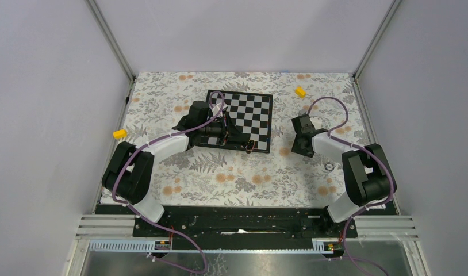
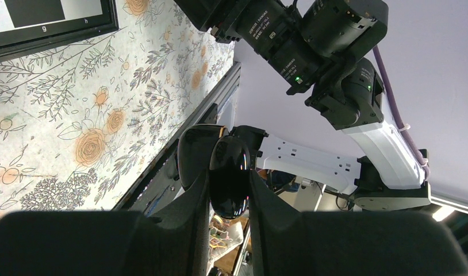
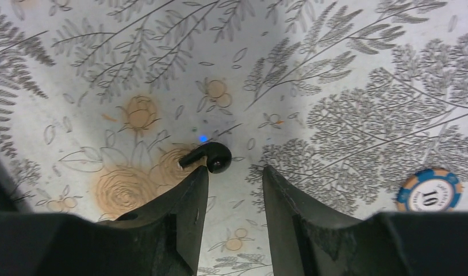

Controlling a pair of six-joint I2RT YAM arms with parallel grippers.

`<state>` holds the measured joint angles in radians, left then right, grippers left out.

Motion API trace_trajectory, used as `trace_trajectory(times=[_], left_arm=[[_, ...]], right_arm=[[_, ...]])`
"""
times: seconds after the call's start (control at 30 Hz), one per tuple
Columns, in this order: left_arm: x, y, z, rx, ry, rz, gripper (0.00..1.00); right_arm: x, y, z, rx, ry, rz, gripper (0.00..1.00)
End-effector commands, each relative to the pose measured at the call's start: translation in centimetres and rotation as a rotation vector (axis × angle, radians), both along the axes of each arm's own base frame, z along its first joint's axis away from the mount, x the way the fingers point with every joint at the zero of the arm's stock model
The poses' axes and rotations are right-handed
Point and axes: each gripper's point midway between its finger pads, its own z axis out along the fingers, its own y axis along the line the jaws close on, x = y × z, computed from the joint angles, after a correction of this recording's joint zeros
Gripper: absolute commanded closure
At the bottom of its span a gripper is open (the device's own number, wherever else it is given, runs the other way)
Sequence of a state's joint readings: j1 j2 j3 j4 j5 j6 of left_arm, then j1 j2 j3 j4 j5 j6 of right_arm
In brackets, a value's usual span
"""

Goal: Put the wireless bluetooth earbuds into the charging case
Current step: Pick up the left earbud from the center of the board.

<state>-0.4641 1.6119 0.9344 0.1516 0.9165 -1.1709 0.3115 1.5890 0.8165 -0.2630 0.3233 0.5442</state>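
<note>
The left arm (image 1: pixel 168 144) and right arm (image 1: pixel 329 144) are showing white shells over black joints, purple cables (image 1: pixel 326 98) looping alongside.

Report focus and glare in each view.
Left wrist: the near fingers are blurred, and glare streaks the glossy charging case. Right wrist: the earbud is sharp, with a blue glint beside it. Top external: even light, no harsh shadows, small things barely resolved.

Glossy black earbud (image 3: pixel 208 156) on grey-and-orange floral tablecloth (image 3: pixel 335 86)
</note>
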Motion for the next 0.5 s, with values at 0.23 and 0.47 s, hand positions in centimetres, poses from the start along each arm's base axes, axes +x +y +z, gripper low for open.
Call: trace_trajectory(times=[0.23, 0.47], left_arm=[[0.5, -0.3, 2.3, -0.042, -0.087, -0.014, 1.0], [0.7, -0.4, 2.6, -0.047, -0.094, -0.01, 1.0]], right_arm=[[1.8, -1.9, 3.9, -0.051, -0.098, -0.051, 0.54], [2.8, -0.5, 3.6, 0.028, -0.132, -0.054, 0.57]])
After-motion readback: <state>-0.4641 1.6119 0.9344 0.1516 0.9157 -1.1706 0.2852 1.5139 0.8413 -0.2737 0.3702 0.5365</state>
